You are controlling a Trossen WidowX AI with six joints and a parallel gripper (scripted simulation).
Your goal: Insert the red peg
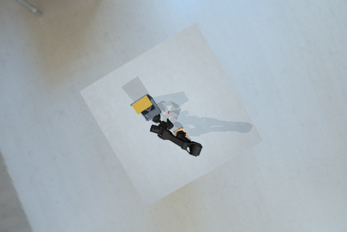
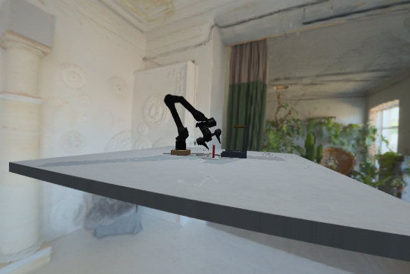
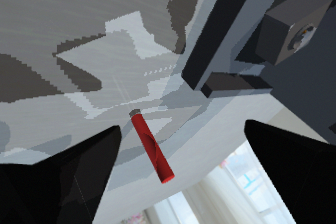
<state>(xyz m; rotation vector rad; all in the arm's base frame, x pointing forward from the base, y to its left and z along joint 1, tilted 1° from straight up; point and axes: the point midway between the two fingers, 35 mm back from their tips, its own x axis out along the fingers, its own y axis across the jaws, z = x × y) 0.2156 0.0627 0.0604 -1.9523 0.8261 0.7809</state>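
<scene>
The red peg (image 1: 168,112) (image 2: 213,152) (image 3: 152,150) stands upright on the table, outside the box. My gripper (image 1: 162,119) (image 2: 213,145) (image 3: 182,128) is wide open and empty. In the exterior view its fingertips are spread near the height of the peg's top; in the wrist view the peg shows between the fingers, nearer the left one. The dark box (image 1: 155,113) (image 2: 233,154) (image 3: 215,45) is beside the peg. Its yellow roof (image 1: 142,104) (image 2: 240,126) sticks out from the back wall. The block (image 3: 277,40) with its round hole shows inside the box in the wrist view.
The arm's tan base plate (image 1: 177,132) (image 2: 180,152) is on the side of the peg away from the box. In the wrist view a low dark wall of the box stands close beyond the peg, toward the upper right. Arm shadows cross the table (image 1: 193,58) (image 2: 180,176).
</scene>
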